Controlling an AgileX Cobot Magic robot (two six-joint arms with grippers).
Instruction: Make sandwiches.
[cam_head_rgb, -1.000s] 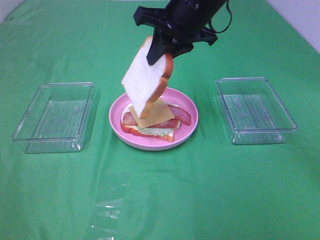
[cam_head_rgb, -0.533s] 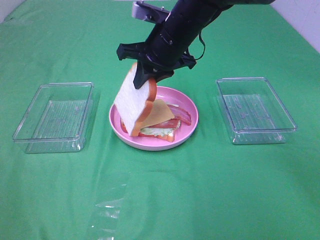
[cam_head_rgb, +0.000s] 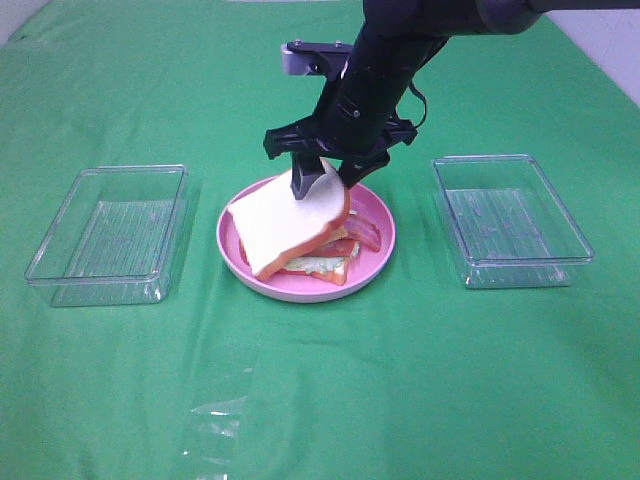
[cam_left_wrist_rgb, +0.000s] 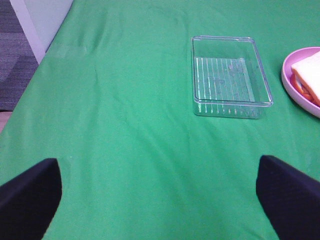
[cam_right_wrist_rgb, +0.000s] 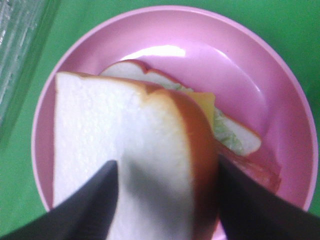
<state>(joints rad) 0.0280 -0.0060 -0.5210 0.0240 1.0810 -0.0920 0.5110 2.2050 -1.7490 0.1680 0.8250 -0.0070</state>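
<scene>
On the round pink plate (cam_head_rgb: 386, 248) lies the sandwich stack: a lower bread slice (cam_right_wrist_rgb: 241, 141), pale lettuce (cam_head_rgb: 318, 265), bacon strips (cam_head_rgb: 366, 233) and yellow cheese (cam_right_wrist_rgb: 205, 102). A top bread slice (cam_head_rgb: 285, 222) leans tilted over the stack, its far edge raised. My right gripper (cam_head_rgb: 327, 178) straddles that raised edge with its fingers spread wider than the slice, so it is open. The right wrist view shows the slice (cam_right_wrist_rgb: 115, 130) between the two dark fingers (cam_right_wrist_rgb: 95, 205). My left gripper (cam_left_wrist_rgb: 160, 195) hangs wide open over bare green cloth, far from the plate (cam_left_wrist_rgb: 291, 80).
A clear plastic tray (cam_head_rgb: 110, 235) stands left of the plate and another (cam_head_rgb: 510, 220) right of it. The right tray also shows in the left wrist view. A scrap of clear film (cam_head_rgb: 215, 410) lies on the green cloth near the front.
The right arm lowered the top bread slice from above the plate onto the stack, tipping it from near upright to leaning flat. Its fingers have spread apart. The left gripper is unchanged.
</scene>
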